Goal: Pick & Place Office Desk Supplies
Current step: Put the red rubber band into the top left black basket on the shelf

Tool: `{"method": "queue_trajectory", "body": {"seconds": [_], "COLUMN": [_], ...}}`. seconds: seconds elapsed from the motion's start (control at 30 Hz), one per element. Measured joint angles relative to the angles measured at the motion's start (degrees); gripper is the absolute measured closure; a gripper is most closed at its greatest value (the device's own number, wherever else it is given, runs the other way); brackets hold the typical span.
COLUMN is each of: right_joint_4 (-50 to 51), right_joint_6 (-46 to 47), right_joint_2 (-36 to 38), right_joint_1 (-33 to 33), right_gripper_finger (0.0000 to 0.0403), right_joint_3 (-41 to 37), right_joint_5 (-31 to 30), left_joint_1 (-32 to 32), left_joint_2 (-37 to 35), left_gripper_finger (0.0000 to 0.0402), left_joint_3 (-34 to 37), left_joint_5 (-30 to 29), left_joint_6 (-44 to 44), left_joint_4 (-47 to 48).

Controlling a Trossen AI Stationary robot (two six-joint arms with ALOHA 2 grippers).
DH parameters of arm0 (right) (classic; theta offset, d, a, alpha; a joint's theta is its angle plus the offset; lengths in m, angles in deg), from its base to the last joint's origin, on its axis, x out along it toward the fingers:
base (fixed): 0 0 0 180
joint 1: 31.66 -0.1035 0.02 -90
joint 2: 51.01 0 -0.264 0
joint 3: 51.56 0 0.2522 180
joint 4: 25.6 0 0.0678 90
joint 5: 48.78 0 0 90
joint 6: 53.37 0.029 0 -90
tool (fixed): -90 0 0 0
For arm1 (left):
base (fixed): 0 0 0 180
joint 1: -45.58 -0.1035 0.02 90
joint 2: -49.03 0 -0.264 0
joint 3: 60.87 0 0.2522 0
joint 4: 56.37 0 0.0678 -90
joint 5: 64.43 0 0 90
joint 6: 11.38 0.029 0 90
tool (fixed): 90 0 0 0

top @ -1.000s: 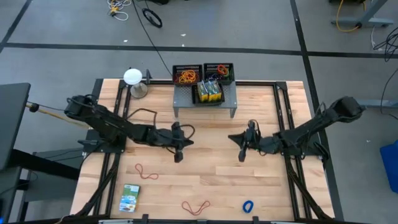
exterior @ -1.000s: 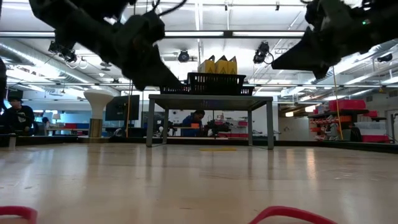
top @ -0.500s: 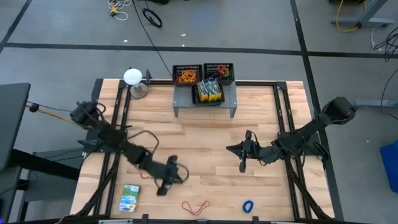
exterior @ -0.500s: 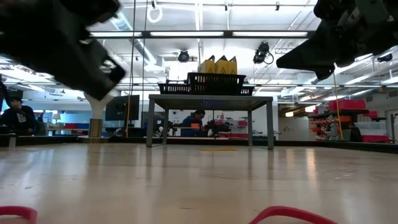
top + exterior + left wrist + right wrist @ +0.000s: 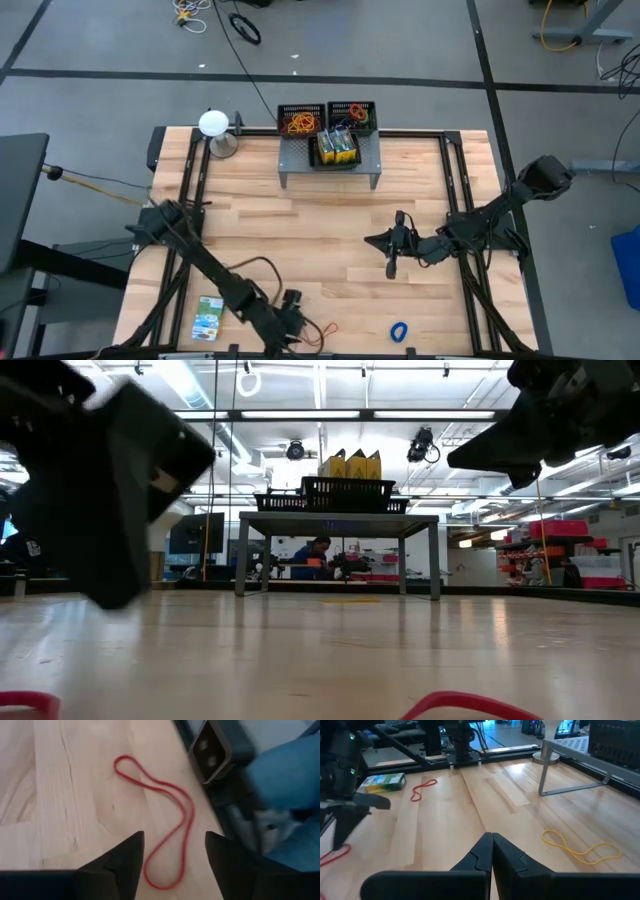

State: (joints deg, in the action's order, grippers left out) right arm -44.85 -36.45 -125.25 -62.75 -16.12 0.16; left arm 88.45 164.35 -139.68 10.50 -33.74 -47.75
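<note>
The left end effector (image 5: 290,325) hangs low over the near edge of the table (image 5: 420,170), fingers spread w/ a clear gap, holding nothing. In the left wrist view a red rubber band (image 5: 165,827) lies flat on the wood directly ahead of the fingers (image 5: 117,862); its near loop sits btwn the two tips, the far loop runs away from them. So the band's long axis lies roughly along the wrist's forward direction, slightly skewed, close beside the table's near rail. In the high view only a bit of the band shows, just right of the end effector.

The right end effector (image 5: 492,851) hovers over mid-table, right of centre, fingers pressed together, empty, well apart from the red band. Left arm is clearly nearer.

Judgement: next move prob. a straight drop & pinch across the band's near loop; thin & flat, so tips may need to reach the wood.

Other supplies: card box (image 5: 209,317) near-left, blue band (image 5: 398,331) near-right, mesh trays (image 5: 327,119) on the far shelf (image 5: 370,160).
</note>
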Motion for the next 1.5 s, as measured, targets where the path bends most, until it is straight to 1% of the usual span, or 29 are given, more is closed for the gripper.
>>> {"method": "queue_trajectory", "body": {"seconds": [0.07, 0.17, 0.27, 0.33, 0.4, 0.47, 0.53, 0.63, 0.67, 0.7, 0.77, 0.9, 1.03, 1.13, 1.2, 1.27, 1.4, 1.5], "right_joint_4": [0.0, -0.4, -1.1, -1.8, -2.5, -2.9, -2.8, -2.7, -2.7, -2.6, -2.3, -1.8, -1.9, -1.9, -1.9, -1.9, -1.5, -1.4], "right_joint_6": [0.0, -1.4, -3.1, -4.2, -5.1, -5.7, -5.9, -5.9, -5.9, -5.9, -5.9, -6.9, -8.9, -8.9, -8.9, -8.9, -8.9, -8.9], "right_joint_2": [0.0, 0.0, 0.0, 0.0, 0.0, 0.0, 0.0, 0.0, 0.0, 0.0, 0.0, 0.0, 0.0, 0.0, 0.0, 0.0, 0.0, 0.0], "right_joint_1": [-0.5, -1.2, -1.6, -1.6, -1.6, -1.6, -1.6, -1.6, -1.6, -1.6, -1.6, -1.6, -1.6, -1.6, -1.7, -1.8, -1.7, -1.8], "right_gripper_finger": [0.0392, 0.0392, 0.0392, 0.0392, 0.0392, 0.0392, 0.0392, 0.0392, 0.0392, 0.0392, 0.0392, 0.0392, 0.0392, 0.0392, 0.0392, 0.0392, 0.0392, 0.0392], "right_joint_3": [0.0, 0.0, 0.0, 0.0, 0.0, 0.0, 0.0, 0.0, 0.0, 0.0, 0.0, 0.0, 0.0, 0.0, 0.0, 0.0, 0.0, 0.0], "right_joint_5": [0.0, 0.0, 0.0, 0.0, 0.0, 0.0, 0.1, 0.4, 0.4, 0.4, 0.5, 0.5, 0.5, 0.5, 0.5, 0.5, 0.5, 0.5], "left_joint_1": [-0.1, -0.1, -0.1, -0.1, 0.0, 0.0, 0.0, 0.0, -0.1, -0.3, -0.7, -1.9, -4.1, -6.2, -8.1, -10.4, -14.3, -16.8], "left_joint_2": [2.3, 5.3, 7.3, 8.3, 9.0, 9.2, 9.0, 8.0, 7.6, 6.9, 4.8, -1.1, -3.7, -6.1, -7.4, -8.8, -12.7, -14.1], "left_gripper_finger": [0.0172, 0.0166, 0.017, 0.0181, 0.0202, 0.0234, 0.0277, 0.0352, 0.0375, 0.0387, 0.0393, 0.0397, 0.0398, 0.0398, 0.0398, 0.0398, 0.0399, 0.0392], "left_joint_3": [-2.7, -5.6, -7.3, -8.4, -9.6, -10.8, -12.1, -13.8, -14.2, -14.6, -15.0, -15.4, -15.2, -13.4, -10.0, -5.7, 1.8, 5.8], "left_joint_5": [-0.4, -0.4, -0.6, -1.4, -2.5, -3.7, -4.8, -5.6, -6.7, -8.4, -13.8, -20.9, -23.5, -23.5, -21.6, -18.4, -14.8, -9.2], "left_joint_6": [0.5, 1.4, 1.2, 0.3, -1.1, -1.7, -1.8, 0.8, 1.6, 1.6, 0.8, -1.7, -4.1, -2.6, -1.3, -0.3, 1.3, 0.9], "left_joint_4": [2.7, 3.3, 4.4, 6.3, 9.6, 13.0, 16.2, 20.9, 23.2, 25.8, 30.6, 39.8, 49.2, 50.3, 49.1, 48.0, 42.0, 36.1]}}
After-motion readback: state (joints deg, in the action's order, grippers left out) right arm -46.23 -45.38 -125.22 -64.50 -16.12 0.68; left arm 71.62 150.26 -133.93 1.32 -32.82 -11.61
